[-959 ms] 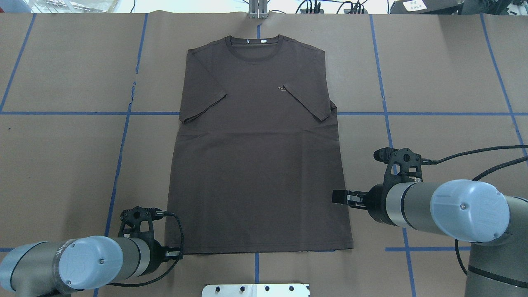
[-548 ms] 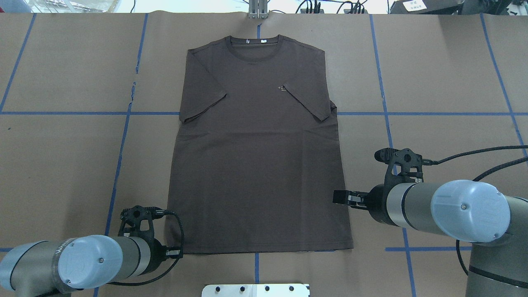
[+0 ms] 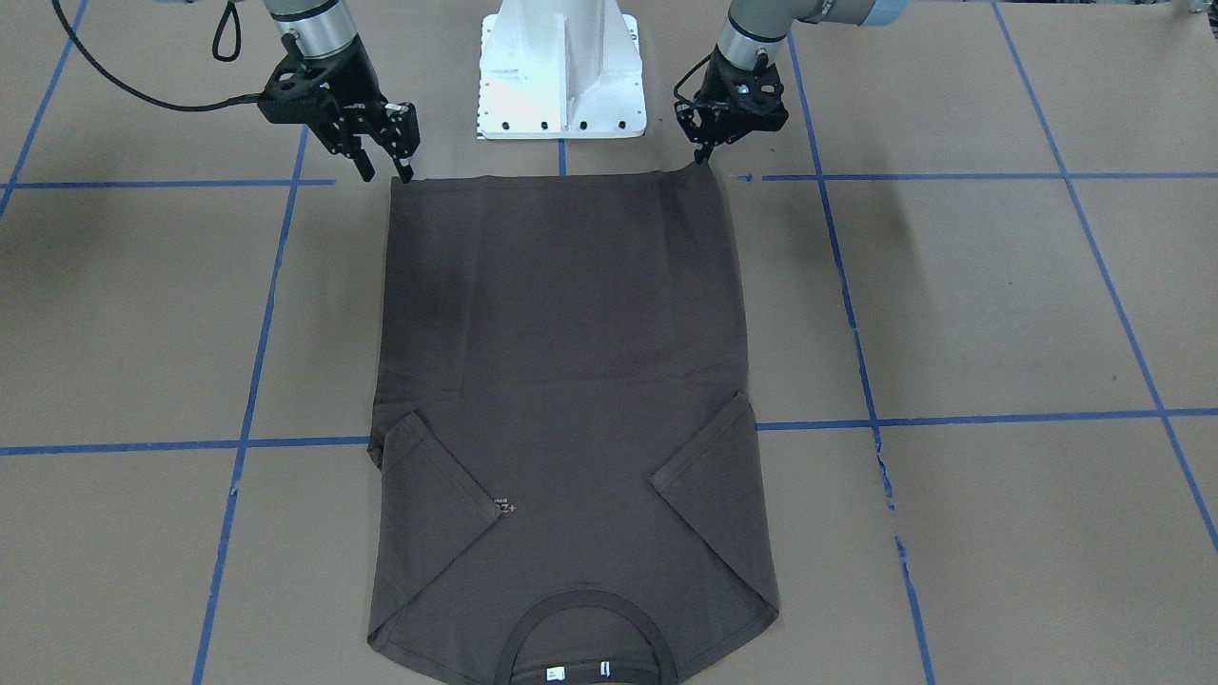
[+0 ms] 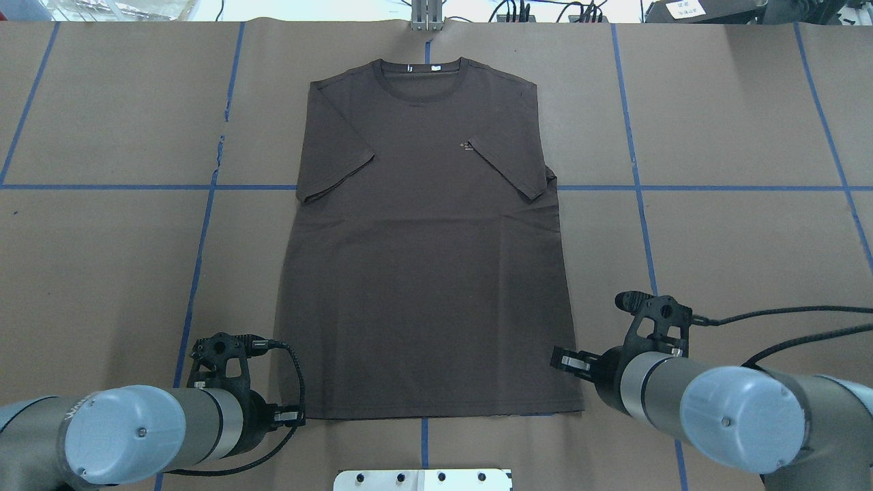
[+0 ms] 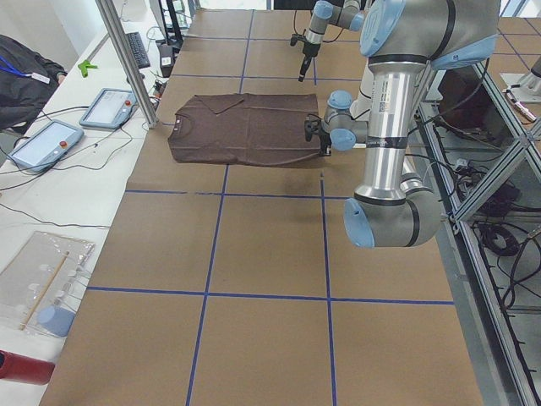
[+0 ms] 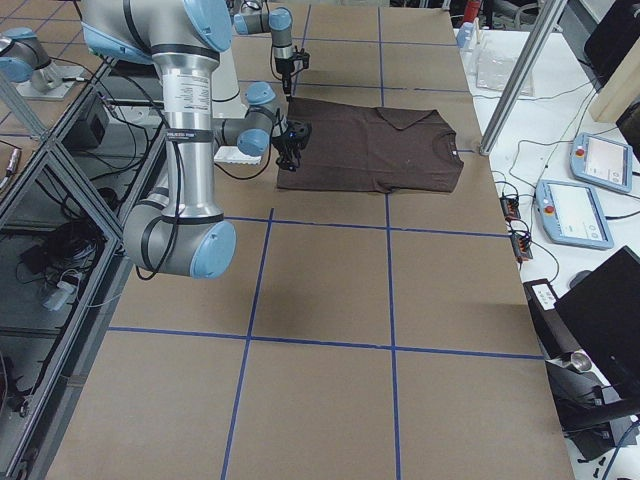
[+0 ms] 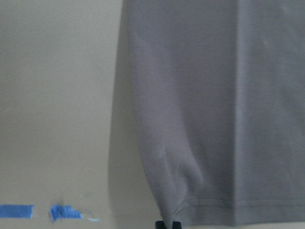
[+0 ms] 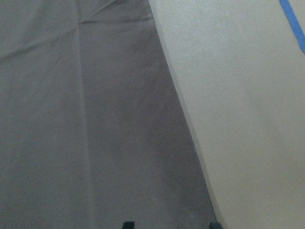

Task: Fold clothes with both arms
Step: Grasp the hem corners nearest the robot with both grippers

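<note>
My right gripper (image 3: 385, 169), jaws spread, has pulled back to the hem corner of the shirt (image 4: 423, 273). The left gripper (image 3: 703, 155) looks clenched on the other corner. The shirt lies flat mid-table, so I judge both corners nearly ready to lift.

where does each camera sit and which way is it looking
Front-facing: across the table, facing the robot, looking down on the T-shirt; left claw, right claw and pedestal at top.
Overhead: behind the robot, looking forward and down; left arm and right arm enter at bottom.
Exterior left: table's left end; left arm near.
Exterior right: opposite end; right arm near.
Left wrist: down on the hem corner; fingertips only.
Right wrist: down on the T-shirt's side edge; spread fingertips.
Shared: front-facing and overhead show the whole T-shirt, flipped.
</note>
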`<state>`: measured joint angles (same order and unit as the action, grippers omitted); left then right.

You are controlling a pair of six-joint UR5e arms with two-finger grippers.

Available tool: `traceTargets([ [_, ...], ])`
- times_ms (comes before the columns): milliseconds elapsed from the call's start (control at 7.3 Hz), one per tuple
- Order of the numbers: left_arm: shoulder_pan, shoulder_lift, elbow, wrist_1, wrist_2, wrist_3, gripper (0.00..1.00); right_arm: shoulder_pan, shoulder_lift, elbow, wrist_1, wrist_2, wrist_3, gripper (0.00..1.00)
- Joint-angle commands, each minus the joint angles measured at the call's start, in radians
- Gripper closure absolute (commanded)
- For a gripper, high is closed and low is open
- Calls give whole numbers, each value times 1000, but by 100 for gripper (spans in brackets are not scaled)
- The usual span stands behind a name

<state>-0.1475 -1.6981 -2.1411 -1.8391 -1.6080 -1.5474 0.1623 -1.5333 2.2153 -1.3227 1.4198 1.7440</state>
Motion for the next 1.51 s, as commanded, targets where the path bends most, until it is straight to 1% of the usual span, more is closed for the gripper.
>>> traceTargets([
  [0,2,-12,-25,18,-3,-3,100,-111,-1,-26,-33,-134,141,43],
  [548,0,-15,-28,18,-4,-3,100,-124,1,-84,-35,-150,146,42],
  [1371,0,-15,-29,18,-3,-3,100,-130,-2,-114,-35,-157,152,42],
])
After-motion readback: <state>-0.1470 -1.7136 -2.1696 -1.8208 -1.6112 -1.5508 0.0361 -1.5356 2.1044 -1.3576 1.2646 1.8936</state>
